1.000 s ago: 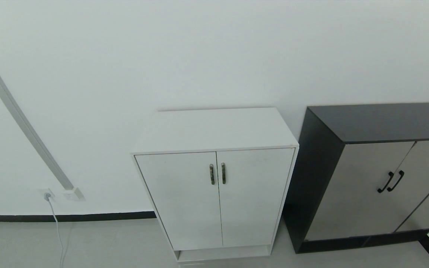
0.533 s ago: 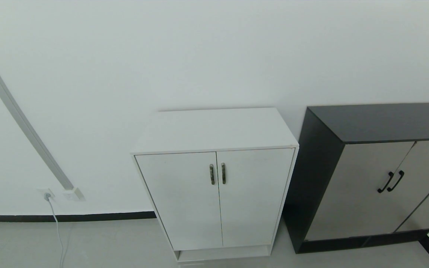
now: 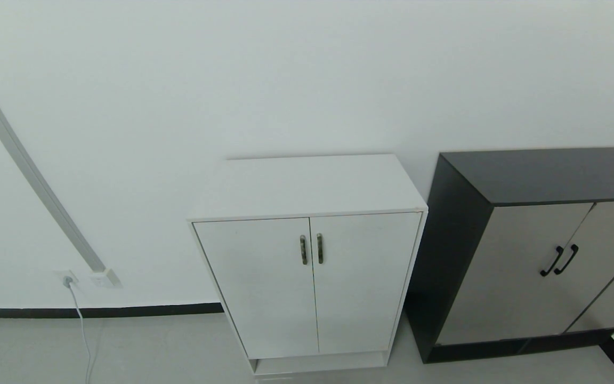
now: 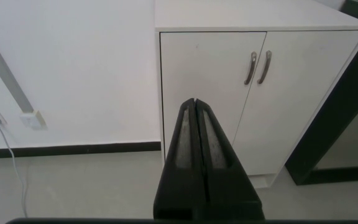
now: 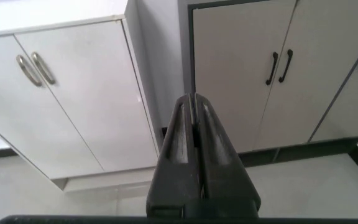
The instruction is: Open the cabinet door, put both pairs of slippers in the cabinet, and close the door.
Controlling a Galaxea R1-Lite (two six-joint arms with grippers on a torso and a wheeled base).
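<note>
Socket (image 3: 67,279) with cable low on wall, far left. Left gripper (image 4: 194,104) clenched, empty, facing white cabinet (image 3: 264,288). Both doors closed, handles (image 3: 303,249) side by side at centre. Right gripper (image 5: 193,99) clenched, empty. Black cabinet (image 3: 456,256) just beside, right.

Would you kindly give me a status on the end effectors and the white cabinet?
Left end effector shut, right end effector shut, both empty. White cabinet doors closed. Black cabinet close beside it.
</note>
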